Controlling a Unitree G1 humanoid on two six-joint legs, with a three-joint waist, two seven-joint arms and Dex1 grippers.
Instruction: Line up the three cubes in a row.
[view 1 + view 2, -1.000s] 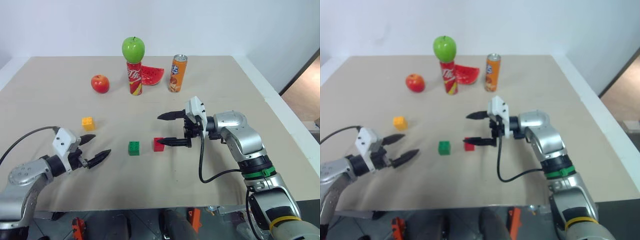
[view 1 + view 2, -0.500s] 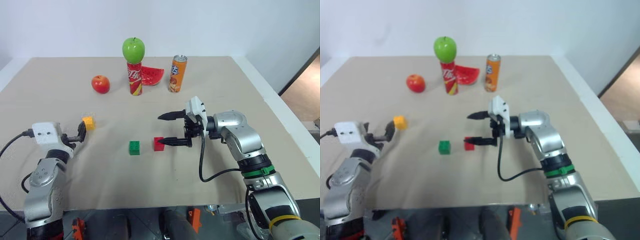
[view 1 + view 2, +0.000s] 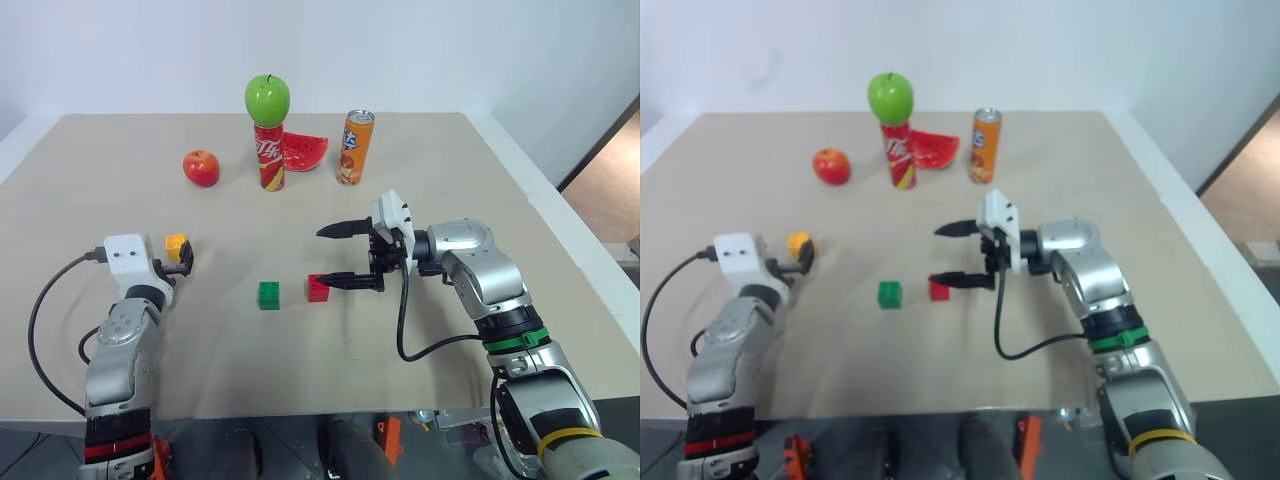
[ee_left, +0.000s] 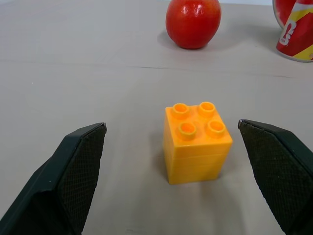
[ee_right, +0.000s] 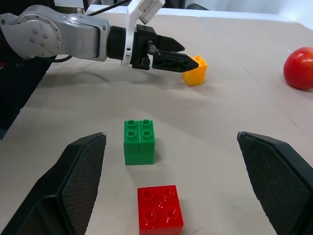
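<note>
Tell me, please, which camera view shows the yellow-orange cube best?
The left wrist view: the yellow-orange cube sits close, studs clear, between the open left gripper's fingers. The eye views show it small beside that gripper; the right wrist view shows it partly behind the fingers.

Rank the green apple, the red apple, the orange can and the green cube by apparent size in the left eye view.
1. Orange can
2. Green apple
3. Red apple
4. Green cube

The cube lies nearer the camera yet looks smallest.

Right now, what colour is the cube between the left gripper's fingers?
Yellow-orange cube, best in the left wrist view.
</note>
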